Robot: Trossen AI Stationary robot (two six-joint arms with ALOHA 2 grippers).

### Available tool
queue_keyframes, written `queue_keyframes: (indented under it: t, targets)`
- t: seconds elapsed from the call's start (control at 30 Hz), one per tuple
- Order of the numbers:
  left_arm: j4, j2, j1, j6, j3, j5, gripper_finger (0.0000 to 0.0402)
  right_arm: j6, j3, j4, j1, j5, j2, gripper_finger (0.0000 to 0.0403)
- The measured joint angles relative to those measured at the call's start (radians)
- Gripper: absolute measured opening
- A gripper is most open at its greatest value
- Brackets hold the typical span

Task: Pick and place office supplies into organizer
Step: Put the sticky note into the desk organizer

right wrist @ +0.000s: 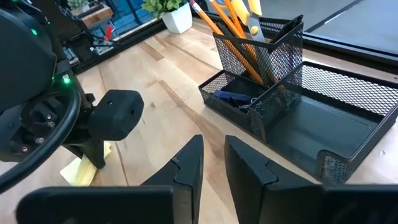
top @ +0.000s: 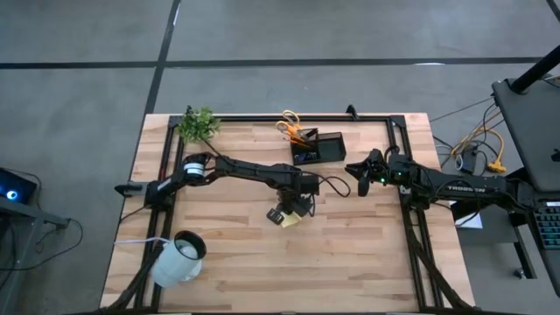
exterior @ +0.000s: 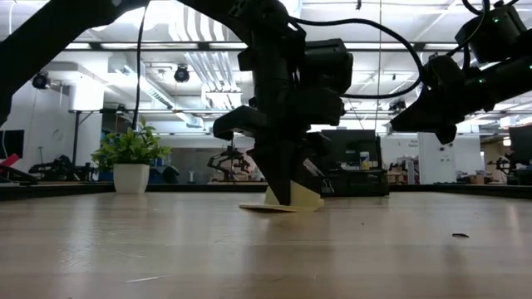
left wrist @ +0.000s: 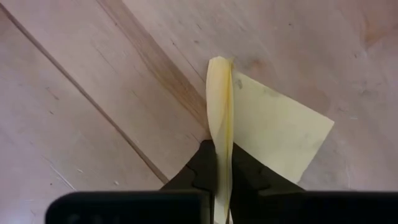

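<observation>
A yellow sticky-note pad [top: 291, 220] lies near the middle of the table. My left gripper [top: 287, 213] stands over it, pointing down and shut on its sheets [left wrist: 220, 112]. The black mesh organizer [top: 319, 147] stands at the far side of the table. Orange pencils [right wrist: 233, 25] and yellow-handled scissors [top: 289, 121] stand upright in it, and dark pens [right wrist: 236, 98] lie in a low compartment. My right gripper [top: 357, 171] hovers right of the organizer, above the table. Its fingers [right wrist: 186, 163] stand a narrow gap apart with nothing between them. My left gripper pinches sheets of the sticky-note pad between its two fingers, and they bow up into a narrow ridge [left wrist: 221, 134]. Whether it holds one sheet or several, I cannot tell. The fingers come from above, pointing down. The pad's flat part [left wrist: 280, 130] lies on the table, and its pinched side [exterior: 301, 196] curls upward.
A small green plant in a white pot [top: 197, 124] stands at the far left corner. A white mug [top: 179, 259] lies near the near left edge. A black frame [top: 398, 131] runs along the table's far and right sides. Bare wood lies between the pad and the near edge.
</observation>
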Motion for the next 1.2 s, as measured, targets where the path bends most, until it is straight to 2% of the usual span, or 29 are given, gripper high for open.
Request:
queue_keyframes:
  t: [0.4,0.9,1.2]
  targets:
    - [-0.006,0.004,0.000,-0.057,0.076,-0.017,0.0001,0.003,0.000,0.002,0.001,-0.002,-0.002,0.0057]
    - [0.003,0.003,-0.001,-0.121,0.086,-0.008,0.0000,0.003,0.001,0.010,0.001,-0.004,-0.004,0.0057]
    - [0.011,-0.002,-0.002,-0.164,0.110,0.014,0.0000,-0.071,0.076,-0.033,0.001,0.000,-0.047,0.0057]
